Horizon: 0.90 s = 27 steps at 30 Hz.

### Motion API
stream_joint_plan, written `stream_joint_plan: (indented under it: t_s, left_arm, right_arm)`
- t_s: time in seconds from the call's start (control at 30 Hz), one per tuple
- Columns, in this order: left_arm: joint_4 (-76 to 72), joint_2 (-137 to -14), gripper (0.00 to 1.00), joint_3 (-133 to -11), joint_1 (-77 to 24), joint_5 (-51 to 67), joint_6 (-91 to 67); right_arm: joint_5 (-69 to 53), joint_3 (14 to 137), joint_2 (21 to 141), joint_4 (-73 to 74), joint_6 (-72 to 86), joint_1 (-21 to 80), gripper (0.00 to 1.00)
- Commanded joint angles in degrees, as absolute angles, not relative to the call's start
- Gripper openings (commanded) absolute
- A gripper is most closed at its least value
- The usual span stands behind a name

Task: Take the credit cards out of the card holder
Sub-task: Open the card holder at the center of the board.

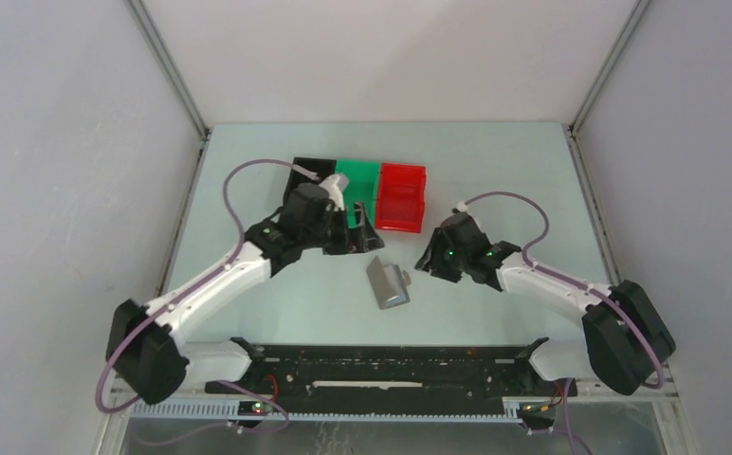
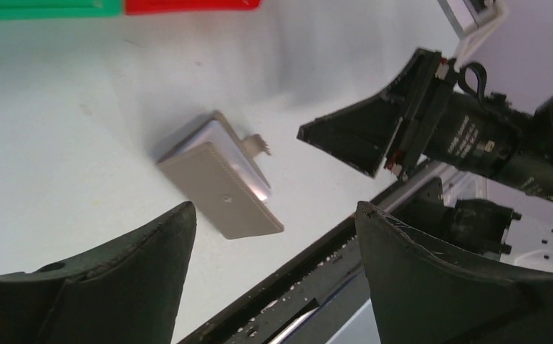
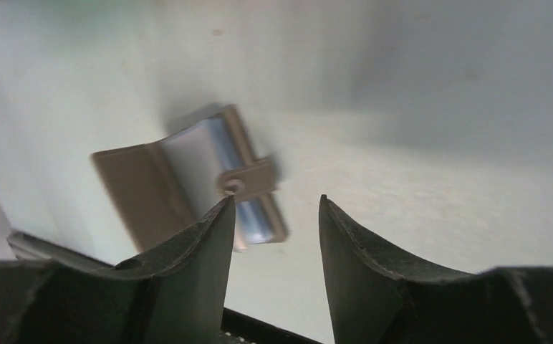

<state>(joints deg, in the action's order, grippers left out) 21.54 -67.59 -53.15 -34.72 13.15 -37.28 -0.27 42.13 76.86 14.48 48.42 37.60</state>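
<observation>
Card holder: grey-taupe, lying on the table between my two grippers and touching neither. It is half open with its tab sticking out; blurred pale blue-grey shows inside, and no cards can be made out.
Left gripper: fingers spread, holding nothing.
Right gripper: fingers parted, empty; one finger hides the holder's near corner.
Black bin: partly hidden behind my left arm.
</observation>
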Motion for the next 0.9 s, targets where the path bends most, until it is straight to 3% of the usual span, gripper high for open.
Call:
stream_joint_plan:
  t_s: [0.0,0.2,0.5,0.87]
  left_arm:
    - [17.4,-73.9,0.87,-59.9,-40.2,14.9,-39.6]
    - [12.5,-85.0,0.87,-64.6,-41.9,16.8,-41.4]
    - [12.7,-97.7,0.88,-71.8,-45.4,20.2,-40.1]
    - [30.6,-100.7,0.87,-76.5,-47.1,15.8,-34.0]
  right_arm:
    - [1.5,38.8,70.2,16.6,50.3,33.2,0.55]
    - [1.3,34.2,63.0,20.3,49.2,26.7,0.56]
    - [2.2,31.9,59.2,23.8,47.8,25.1,0.56]
    - [-0.2,31.9,62.1,20.1,48.4,25.5,0.56]
